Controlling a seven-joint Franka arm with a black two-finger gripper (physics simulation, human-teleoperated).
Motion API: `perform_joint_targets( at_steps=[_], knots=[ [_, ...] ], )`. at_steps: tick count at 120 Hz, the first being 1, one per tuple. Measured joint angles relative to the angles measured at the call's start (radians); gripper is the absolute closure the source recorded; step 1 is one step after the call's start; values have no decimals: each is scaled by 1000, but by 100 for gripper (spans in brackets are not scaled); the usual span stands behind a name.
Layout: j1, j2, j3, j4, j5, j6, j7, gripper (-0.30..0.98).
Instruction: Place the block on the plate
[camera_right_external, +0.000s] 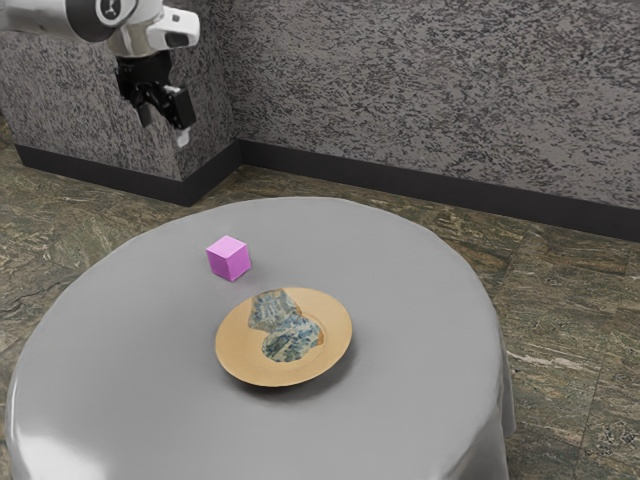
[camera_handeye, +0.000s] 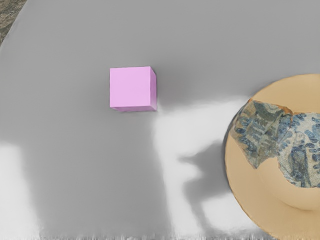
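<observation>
A: What stands farthest to the exterior view's left?
B: The white-and-black jointed robot arm (camera_right_external: 150, 28), entering high up. It carries the black two-finger tool (camera_right_external: 164, 120), raised clear of the bench. The two fingers stand wide, with open space between them.
A: And next, toward the exterior view's right?
B: The pink cube-shaped block (camera_right_external: 229, 259), upright on the round bench draped in smooth grey cloth (camera_right_external: 400, 260). The block is well apart from the tool.
A: What follows the block?
B: The round tan plate (camera_right_external: 234, 345), resting on the same bench. Its face bears irregular patches of mottled blue and grey (camera_right_external: 290, 338). Block and plate are near each other, not touching; bare cloth lies between them.
A: What lies at the exterior view's far right?
B: The brown-and-green stone-patterned floor (camera_right_external: 560, 330), past the bench's edge, where the cloth hangs in folds. Behind runs the rough, speckled grey wall (camera_right_external: 450, 90), with a dark skirting board (camera_right_external: 400, 183) along its foot.
A: Does the wrist view agree?
B: It does: the block sits flat on the cloth, apart from the plate's rim. A dark shadow (camera_handeye: 207, 172) falls across brightly lit cloth beside the plate.
</observation>
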Motion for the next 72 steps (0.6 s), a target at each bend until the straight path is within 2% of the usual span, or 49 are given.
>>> perform_joint_targets(
  at_steps=[13, 36, 72],
  knots=[
    [4, 19, 5, -7, -12, 0, -4, 0],
    [80, 238, 6, 60, -41, 62, 7, 0],
    [98, 399, 1, 94, -83, 157, 29, 0]
  ],
)
